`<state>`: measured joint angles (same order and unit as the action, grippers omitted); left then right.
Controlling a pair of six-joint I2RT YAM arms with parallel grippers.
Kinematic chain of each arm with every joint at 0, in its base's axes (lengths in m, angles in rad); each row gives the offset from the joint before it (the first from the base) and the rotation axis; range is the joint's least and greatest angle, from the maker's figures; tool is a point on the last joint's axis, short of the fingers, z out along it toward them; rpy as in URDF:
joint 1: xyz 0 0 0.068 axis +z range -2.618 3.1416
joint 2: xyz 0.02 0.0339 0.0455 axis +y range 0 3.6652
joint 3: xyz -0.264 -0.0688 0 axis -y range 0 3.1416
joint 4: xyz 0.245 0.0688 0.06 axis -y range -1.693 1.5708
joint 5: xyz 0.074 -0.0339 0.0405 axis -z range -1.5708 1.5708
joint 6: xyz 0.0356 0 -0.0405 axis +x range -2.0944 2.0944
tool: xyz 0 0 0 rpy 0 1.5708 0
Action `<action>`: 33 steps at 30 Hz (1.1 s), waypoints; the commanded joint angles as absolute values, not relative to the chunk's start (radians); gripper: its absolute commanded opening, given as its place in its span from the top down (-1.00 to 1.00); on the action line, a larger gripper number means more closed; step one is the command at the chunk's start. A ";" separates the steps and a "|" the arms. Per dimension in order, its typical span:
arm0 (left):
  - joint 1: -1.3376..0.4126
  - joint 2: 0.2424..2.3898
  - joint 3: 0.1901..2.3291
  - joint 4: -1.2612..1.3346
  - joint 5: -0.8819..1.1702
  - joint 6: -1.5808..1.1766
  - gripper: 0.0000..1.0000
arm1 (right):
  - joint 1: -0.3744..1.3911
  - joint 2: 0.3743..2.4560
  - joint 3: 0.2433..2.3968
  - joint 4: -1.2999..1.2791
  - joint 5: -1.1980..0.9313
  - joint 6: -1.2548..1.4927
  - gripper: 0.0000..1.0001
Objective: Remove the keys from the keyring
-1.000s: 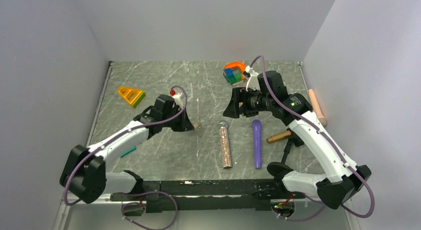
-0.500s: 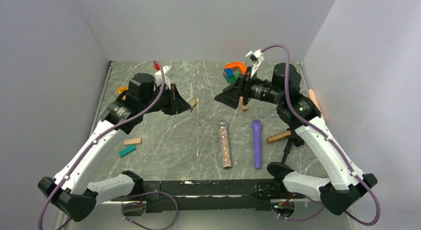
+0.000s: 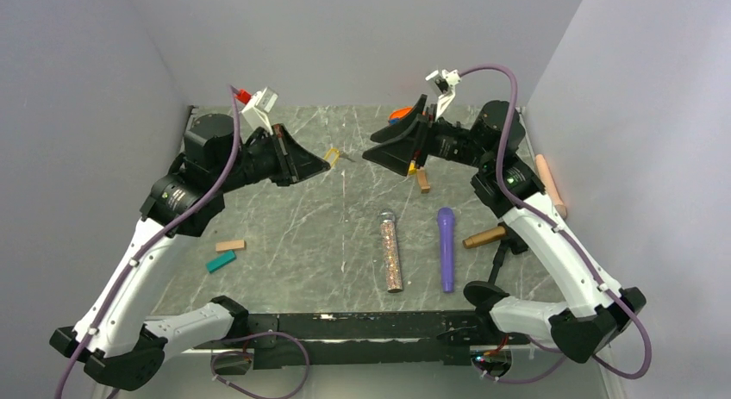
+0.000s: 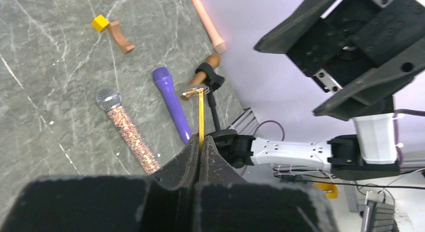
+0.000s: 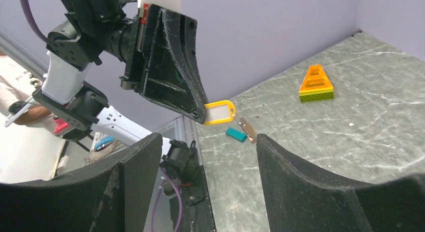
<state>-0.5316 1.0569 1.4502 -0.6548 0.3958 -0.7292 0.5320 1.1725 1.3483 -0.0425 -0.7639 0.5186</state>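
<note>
My left gripper [image 3: 326,165] is raised above the table and shut on a yellow key tag [image 3: 332,154]. In the left wrist view the tag [image 4: 201,117] stands edge-on out of the closed tips [image 4: 199,140], with a small silver key [image 4: 192,93] at its far end. In the right wrist view the tag [image 5: 219,112] shows its white label, and the key [image 5: 246,127] hangs from it on a thin ring. My right gripper [image 3: 379,153] is wide open and empty [image 5: 205,142], facing the tag from the right, a short gap away.
A glitter microphone [image 3: 392,252], a purple tube [image 3: 446,248] and a wooden-handled tool [image 3: 484,237] lie on the table's middle right. A small yellow cube [image 3: 412,168] and a brown piece [image 3: 423,182] lie under my right gripper. Teal [image 3: 221,261] and tan [image 3: 230,245] blocks lie left. The orange-yellow triangular frame [image 5: 315,84] is far left.
My left arm has lifted the tag and key off the table, up and back. My right gripper has risen and turned its open jaws toward the tag.
</note>
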 commanded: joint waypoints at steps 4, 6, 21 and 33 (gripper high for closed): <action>-0.532 1.044 1.524 -0.608 0.414 -0.851 1.00 | 0.531 1.222 1.398 0.138 -0.852 0.610 -0.44; -0.532 1.046 1.537 -0.606 0.419 -0.859 1.00 | 0.532 1.230 1.396 0.157 -0.860 0.627 -0.44; -0.532 1.063 1.566 -0.548 0.447 -0.938 1.00 | 0.536 1.295 1.366 0.339 -0.953 0.777 -0.43; -0.528 1.088 1.605 -0.506 0.473 -0.987 1.00 | 0.577 1.351 1.384 0.377 -0.971 0.795 -0.32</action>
<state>-0.5316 1.0801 1.5578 -0.5705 0.4404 -0.9531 0.5575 1.3426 1.3567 0.3088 -0.9520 0.7898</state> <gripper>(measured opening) 0.022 0.676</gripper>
